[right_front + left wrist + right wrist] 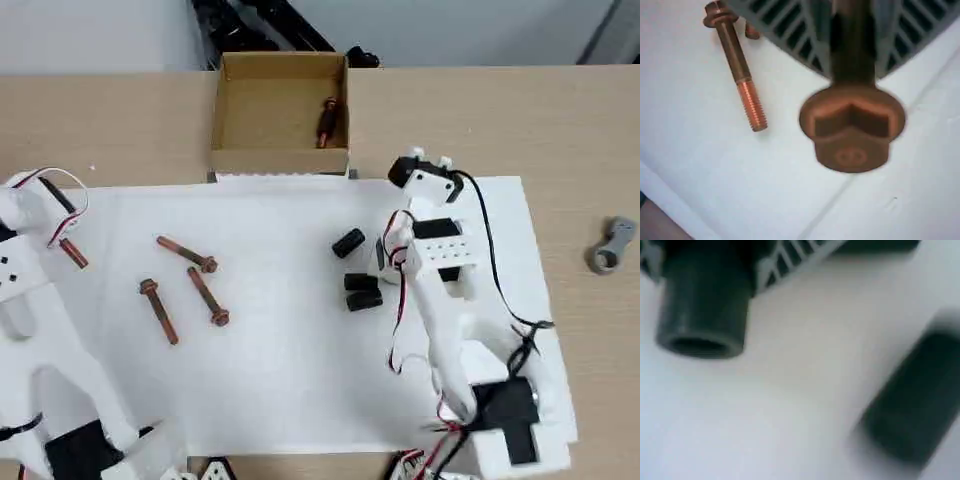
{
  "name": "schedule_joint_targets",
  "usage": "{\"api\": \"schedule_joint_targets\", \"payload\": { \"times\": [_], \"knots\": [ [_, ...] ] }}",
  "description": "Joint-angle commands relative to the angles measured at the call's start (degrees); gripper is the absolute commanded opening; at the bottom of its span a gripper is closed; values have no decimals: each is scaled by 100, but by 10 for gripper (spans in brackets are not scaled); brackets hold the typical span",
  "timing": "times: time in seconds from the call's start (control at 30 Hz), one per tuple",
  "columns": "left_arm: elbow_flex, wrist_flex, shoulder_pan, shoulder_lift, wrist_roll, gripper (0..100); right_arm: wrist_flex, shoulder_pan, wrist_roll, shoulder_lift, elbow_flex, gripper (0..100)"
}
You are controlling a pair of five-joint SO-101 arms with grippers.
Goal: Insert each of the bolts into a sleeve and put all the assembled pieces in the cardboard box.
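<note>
Holding a bolt [852, 127] by its shank, left end effector [852, 35] over white sheet [300, 380] | right end effector [705, 260] pinching a sleeve [701, 310], three loose sleeves [361, 282] near it | three loose bolts [207, 296] lying mid-sheet | one assembled piece [327, 120] inside cardboard box [280, 160].

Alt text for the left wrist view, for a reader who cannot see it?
A copper-coloured bolt, head toward the camera, is clamped in the left gripper over the white sheet. A second bolt lies flat on the sheet beside it.
</note>
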Motion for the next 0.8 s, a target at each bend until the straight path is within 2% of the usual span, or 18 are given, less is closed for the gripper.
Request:
{"api": "schedule_joint_targets", "payload": {
  "times": [0.0,0.2,0.37,0.5,0.67,0.77],
  "knots": [
    [-66,-132,18,-316,-79,5,462,-251,281,-1349,-105,9],
    [-75,-123,220,-334,-237,5,831,-593,1143,-3952,-88,6],
    [-66,-141,932,-1046,-484,5,787,-901,1793,-5859,-44,6],
    [-66,-448,1714,-1723,-484,5,787,-919,1855,-6976,316,5],
    [-40,-1134,2374,-2277,-466,5,655,-927,1811,-8145,1284,5],
    [-40,-1574,2734,-2400,-457,5,189,-927,1407,-8769,1952,4]
  ]
}}
